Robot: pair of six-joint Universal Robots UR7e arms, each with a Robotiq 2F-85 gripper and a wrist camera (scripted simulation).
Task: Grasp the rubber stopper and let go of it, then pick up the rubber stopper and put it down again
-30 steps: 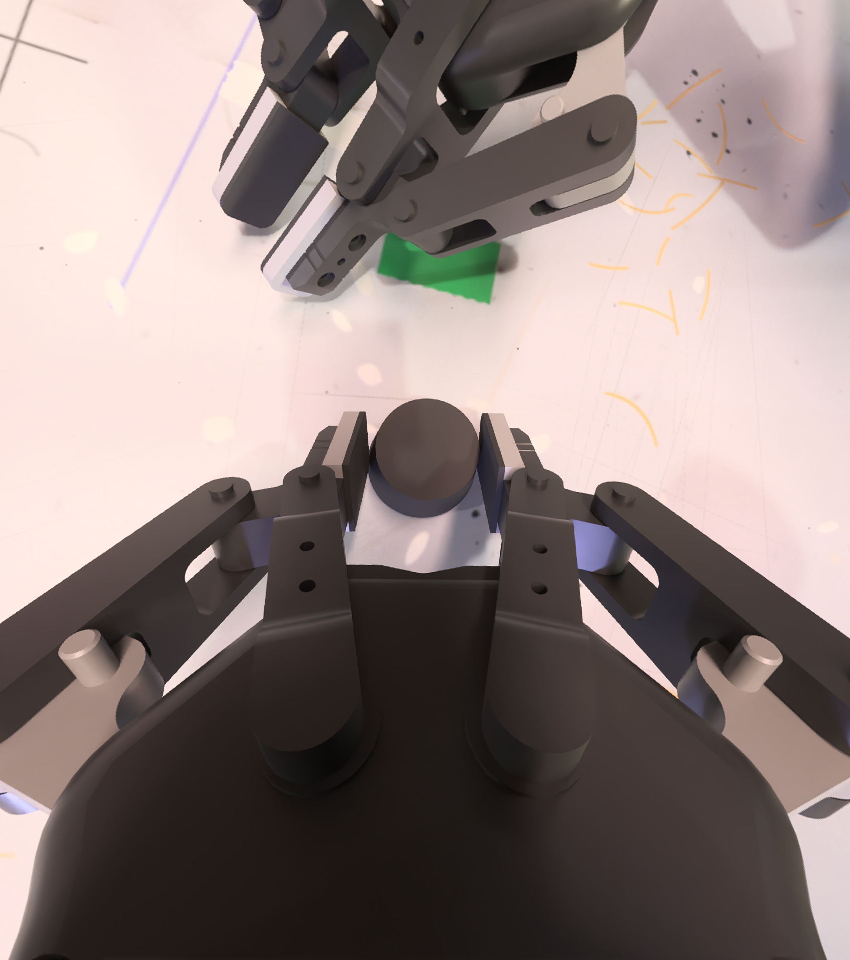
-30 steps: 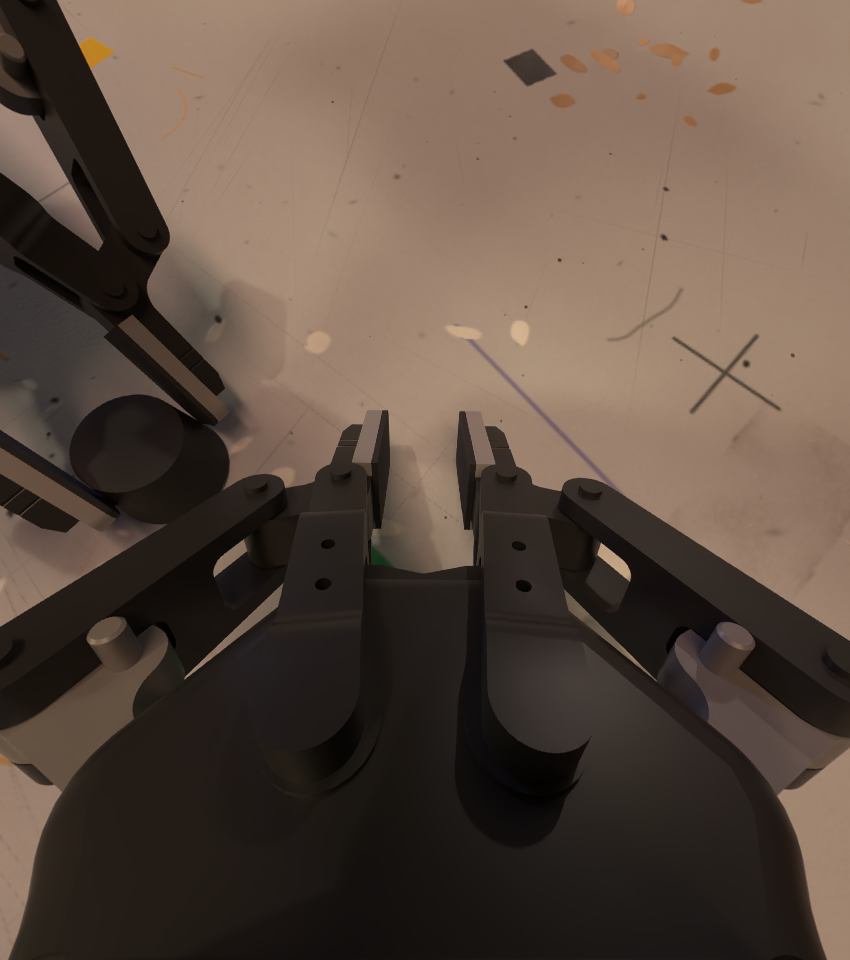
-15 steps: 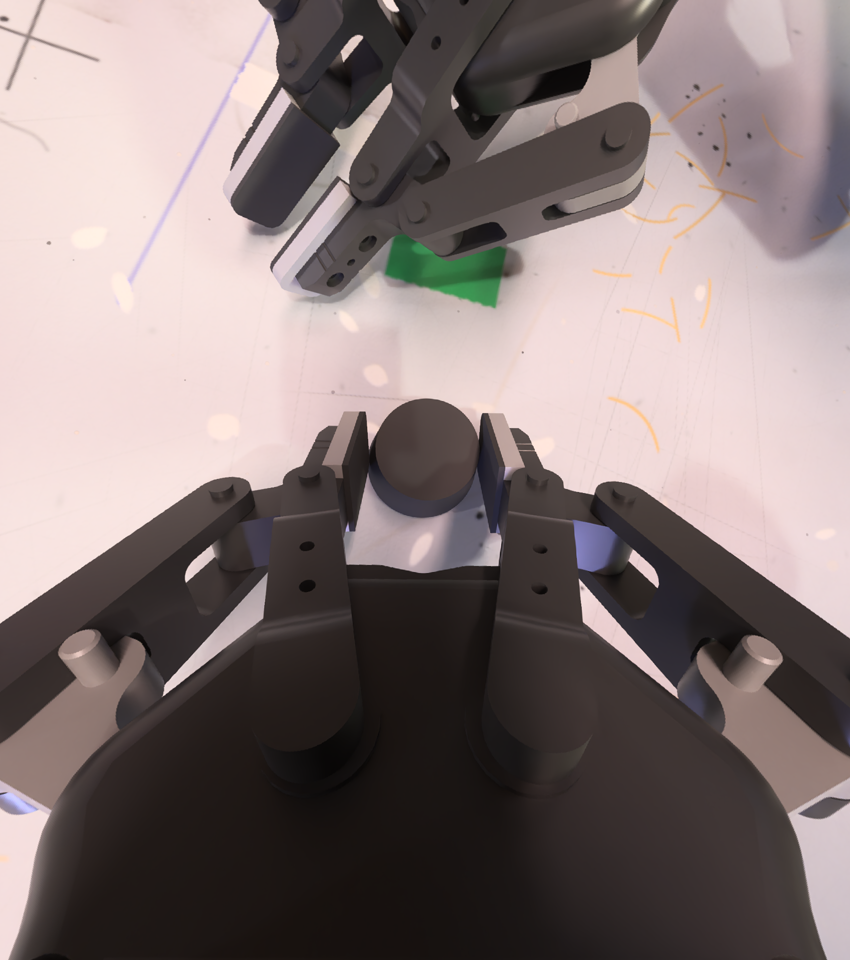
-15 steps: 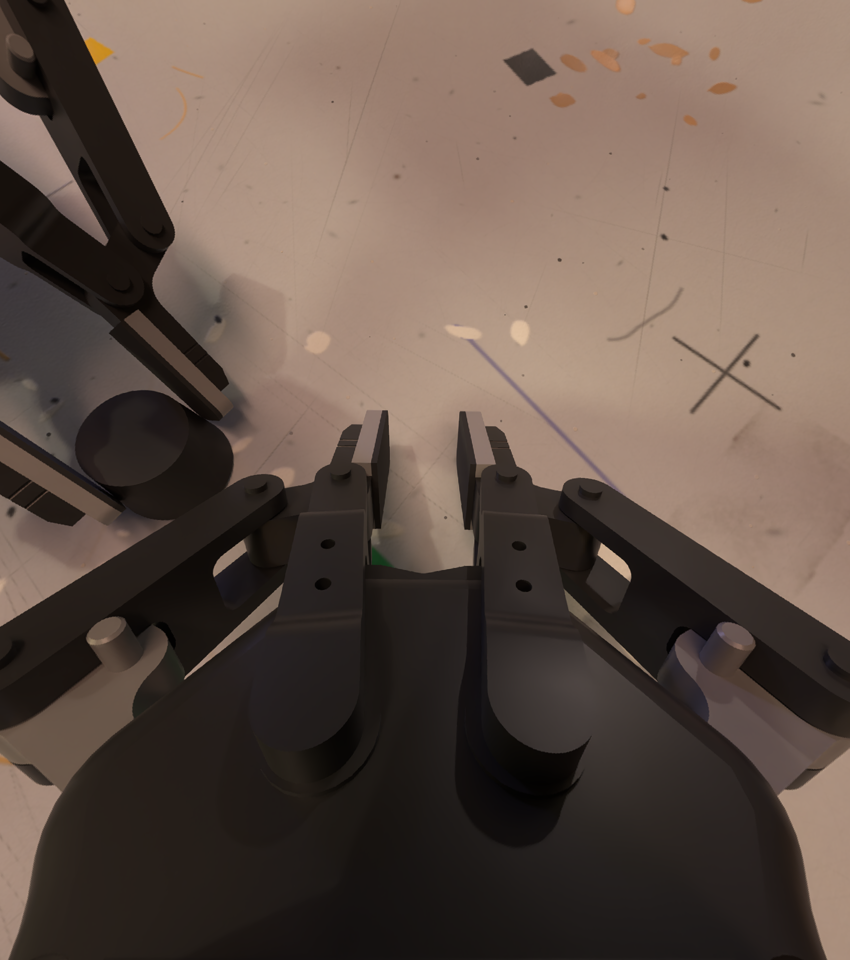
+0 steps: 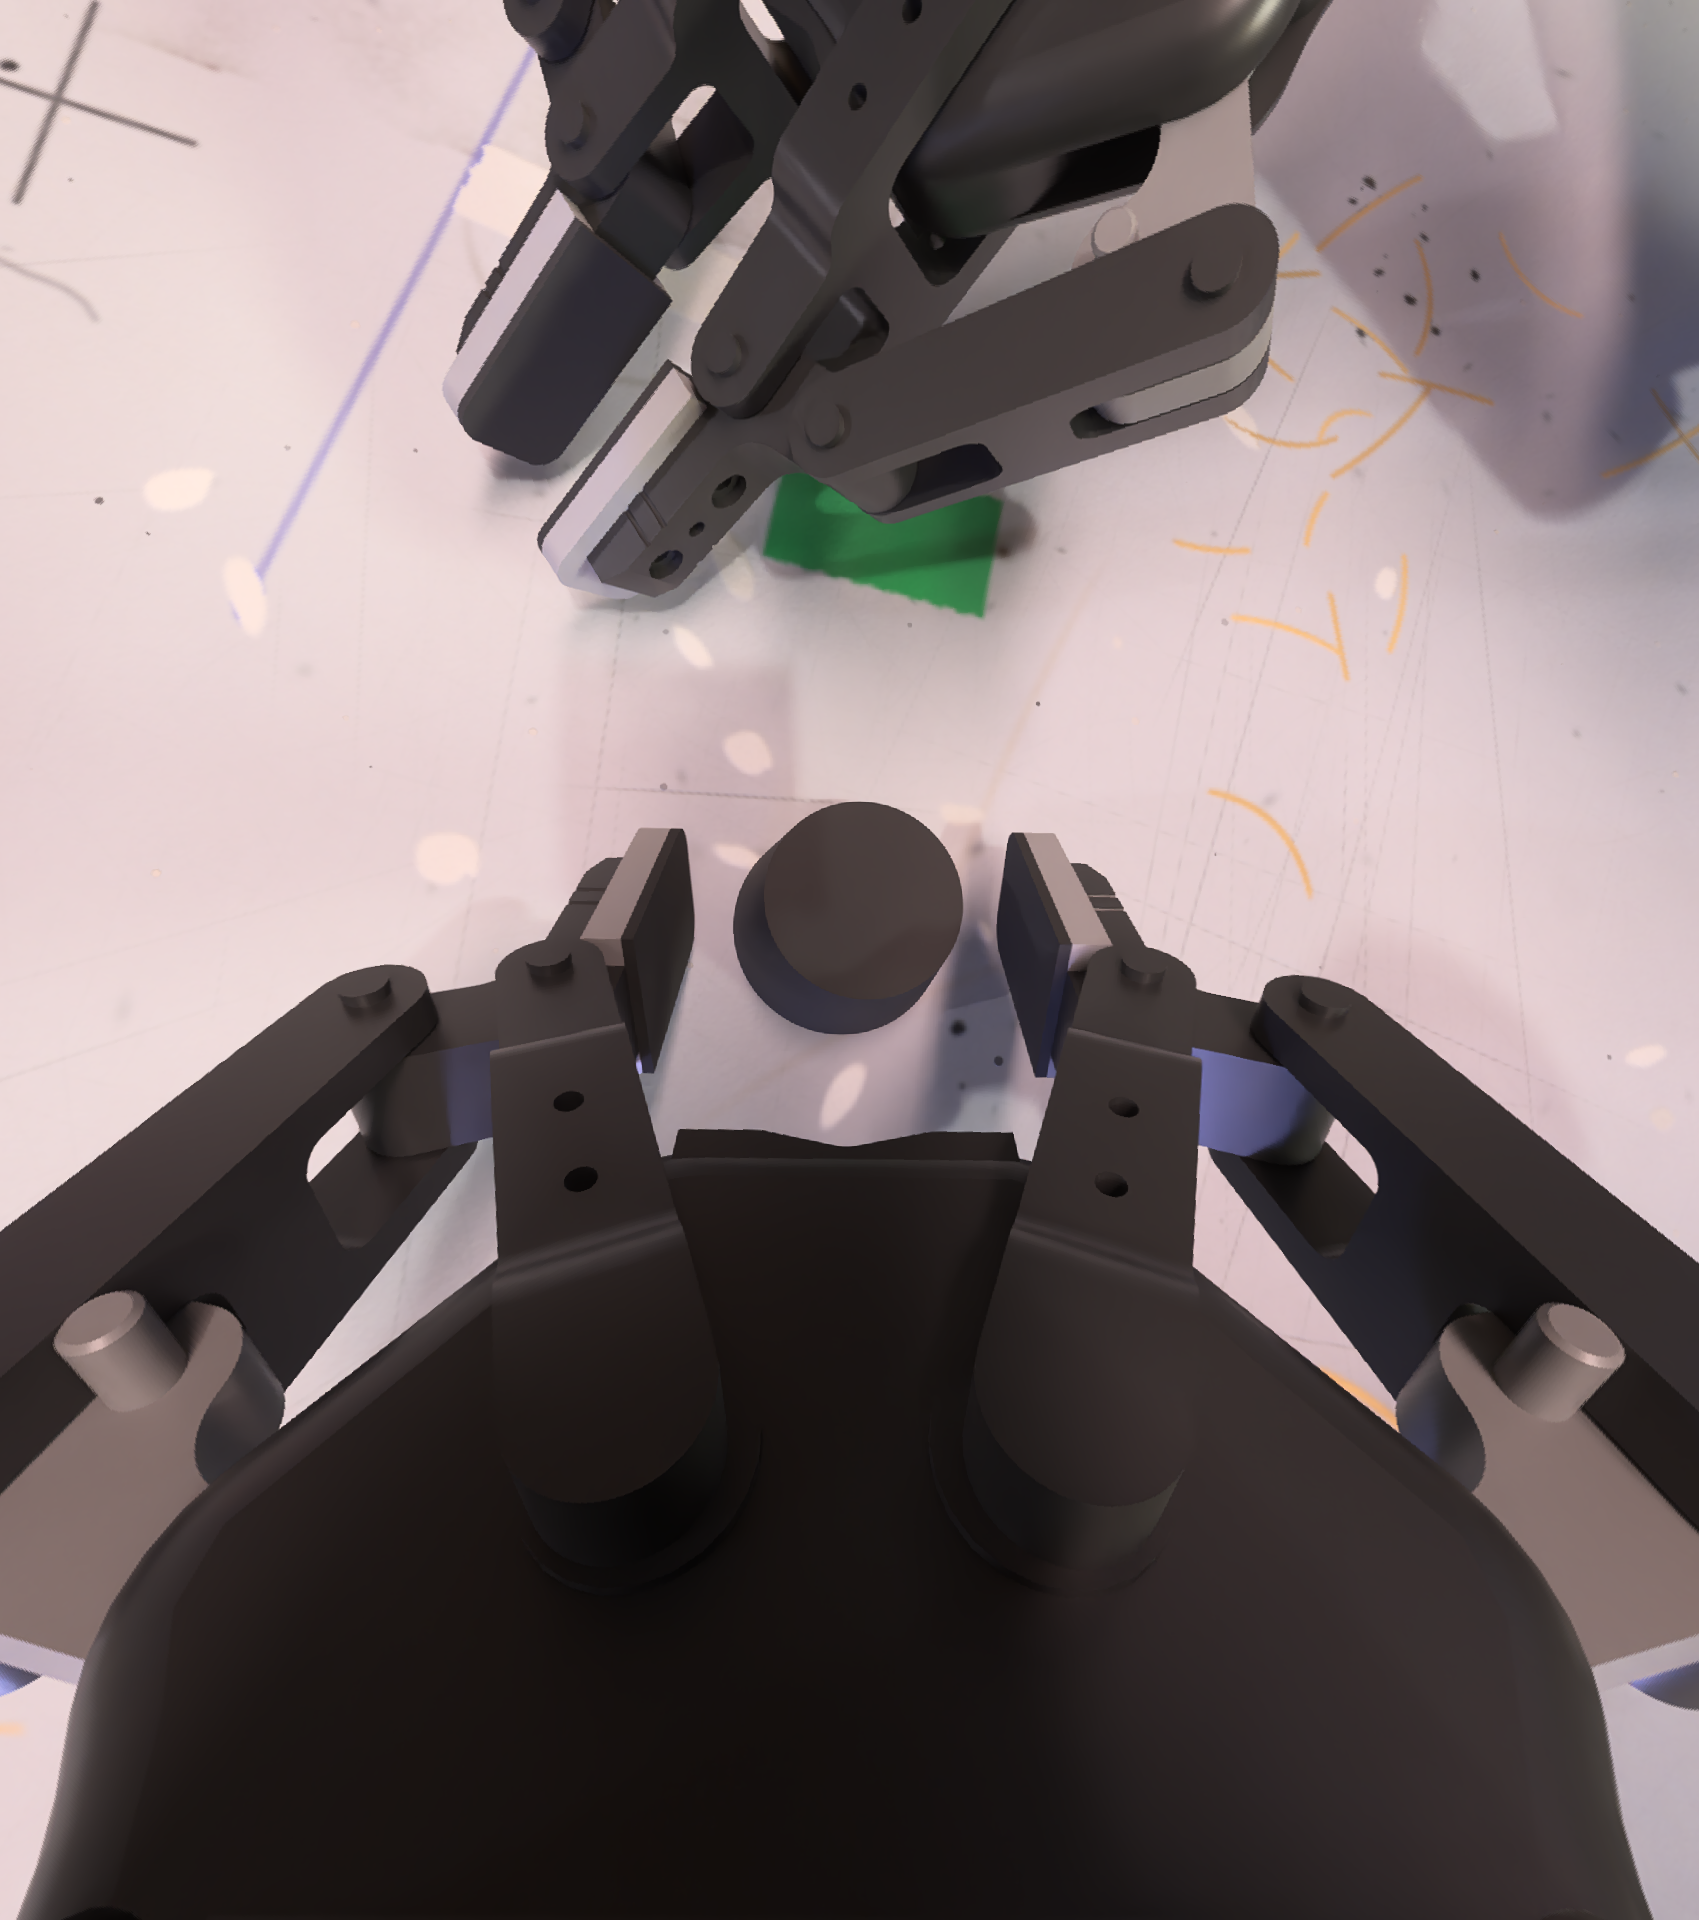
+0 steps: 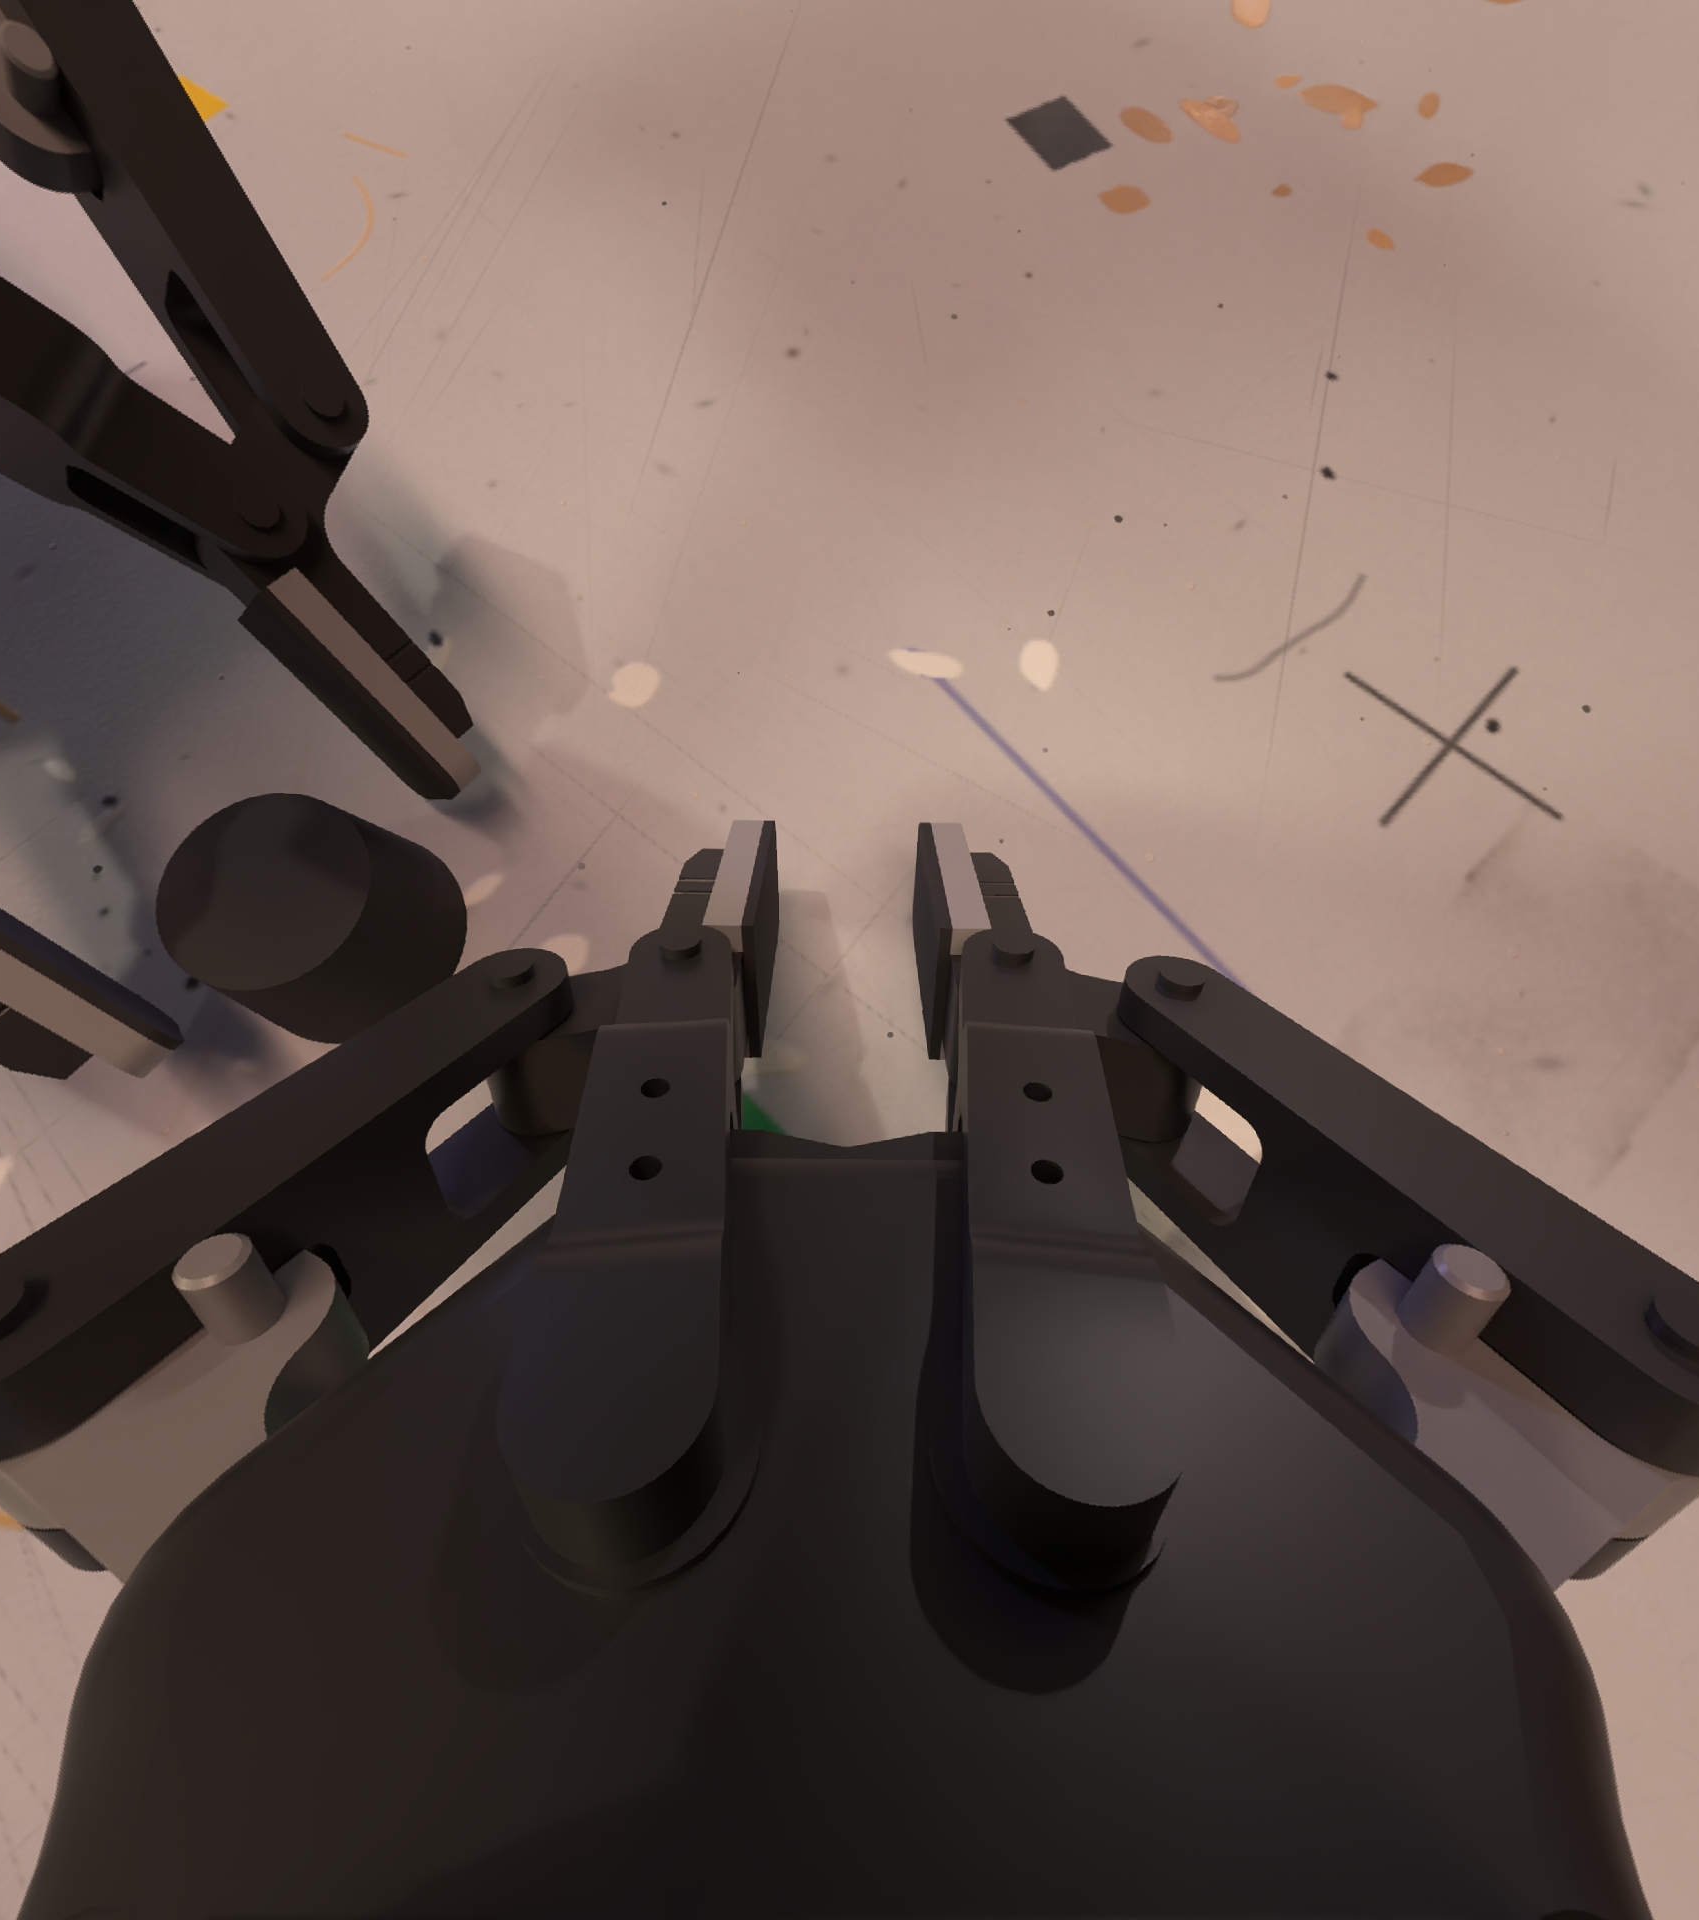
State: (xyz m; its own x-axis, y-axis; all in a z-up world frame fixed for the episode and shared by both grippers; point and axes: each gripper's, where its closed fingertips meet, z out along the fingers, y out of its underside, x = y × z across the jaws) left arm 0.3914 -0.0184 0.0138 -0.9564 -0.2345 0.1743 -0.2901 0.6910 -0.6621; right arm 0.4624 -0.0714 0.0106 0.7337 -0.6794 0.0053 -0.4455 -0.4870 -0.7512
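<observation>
Left wrist view puts my left claw (image 5: 845,935) spread open around the rubber stopper (image 5: 847,914), which stands on the bench (image 5: 201,831) with a gap at each pad. I judge that closing off-centre could tip or roll it away. My right claw (image 6: 845,914), partly open and empty, hovers just beyond; a careless lift might clip it. Farther off lie a green square (image 5: 886,561), orange flecks and pen crosses on the scuffed pale surface.
</observation>
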